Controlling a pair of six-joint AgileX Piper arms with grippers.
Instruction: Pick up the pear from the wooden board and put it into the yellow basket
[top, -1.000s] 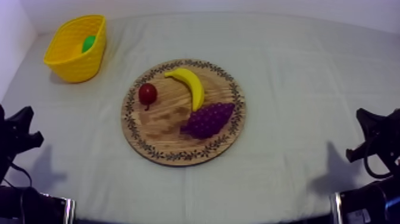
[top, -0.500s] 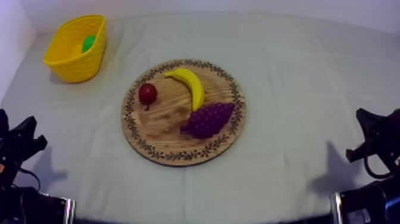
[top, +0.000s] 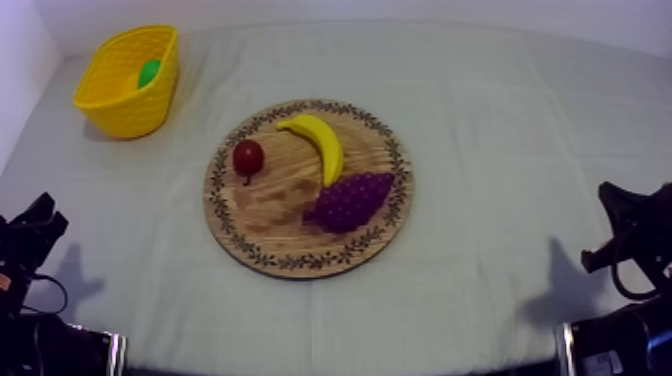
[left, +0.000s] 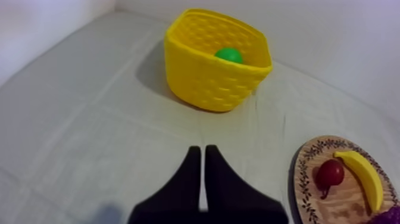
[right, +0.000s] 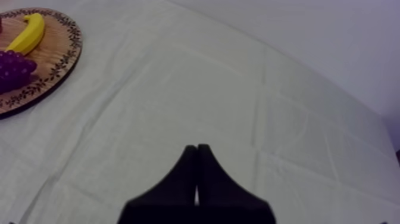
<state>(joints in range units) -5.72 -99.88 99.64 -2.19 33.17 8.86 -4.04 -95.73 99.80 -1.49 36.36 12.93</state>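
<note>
**Table** (top: 500, 110): covered by a grey-white cloth and seen from above at a slant.

**Wooden board** (top: 300, 262): round with a patterned rim, lying flat at the table's middle. It bears 3 toy fruits.

**Yellow basket** (top: 120, 112): stands at the far left corner, well apart from the board.

**Left gripper** (left: 203, 150): low at the near left edge, over bare cloth and facing the basket. Its 2 black fingers are pressed together in a narrow wedge, with nothing between them.

**Right gripper** (right: 196, 146): low at the near right edge, over bare cloth to the right of the board. Its 2 fingers are likewise pressed together on nothing.

**Bunch of grapes** (top: 350, 200): purple, on the board's near right part.

**Banana** (top: 320, 143): on the board's far part, with its near end just beside the grapes.

**Small red fruit** (top: 248, 157): on the board's left part, apart from the banana.

**Pear** (top: 149, 72): green, lying inside the yellow basket and partly hidden by its near wall.
</note>
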